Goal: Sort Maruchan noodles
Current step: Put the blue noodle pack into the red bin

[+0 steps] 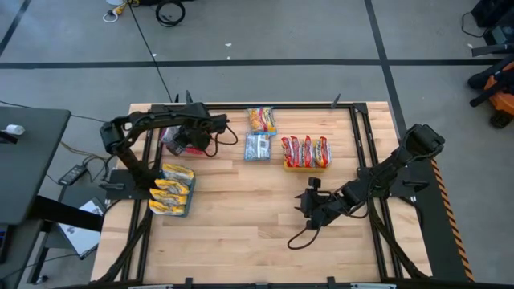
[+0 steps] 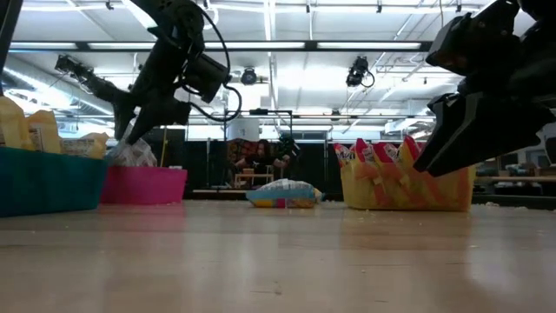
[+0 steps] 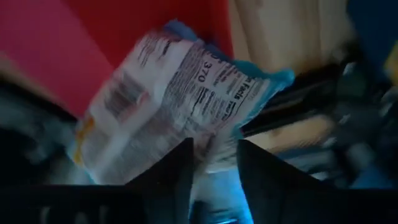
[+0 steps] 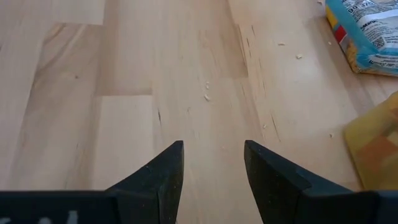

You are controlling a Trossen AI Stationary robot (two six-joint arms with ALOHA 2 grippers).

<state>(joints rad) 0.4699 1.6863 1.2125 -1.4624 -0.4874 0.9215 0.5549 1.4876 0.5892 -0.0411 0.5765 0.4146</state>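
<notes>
Left gripper [image 1: 183, 141]: over the red bin [image 1: 173, 138] at the table's far left; its fingers [image 3: 177, 171] stand a little apart with a silver-blue noodle packet [image 3: 180, 99] at their tips, and whether they pinch it cannot be told
Silver-blue noodle packet: tilted, label side toward the wrist camera, the red bin's inside behind it
Right gripper [image 1: 312, 205]: low over the bare wooden table [image 1: 241, 217] on the near right, fingers [image 4: 165, 171] parted, nothing between them
Yellow bin [image 1: 306, 164]: right of centre near the far edge, with red noodle packets [image 1: 306, 150] standing in a row in it
Blue bin [image 1: 173, 202]: at the left edge, nearer than the red bin, with yellow-orange noodle packets [image 1: 173, 187] stacked in it
Loose packets: one yellow-orange packet [image 1: 261, 120] and one silver-blue packet [image 1: 257, 147] lie flat on the table between the red bin and the yellow bin, close together
Background: a person [image 2: 258, 159] sits far behind the table in the low view
</notes>
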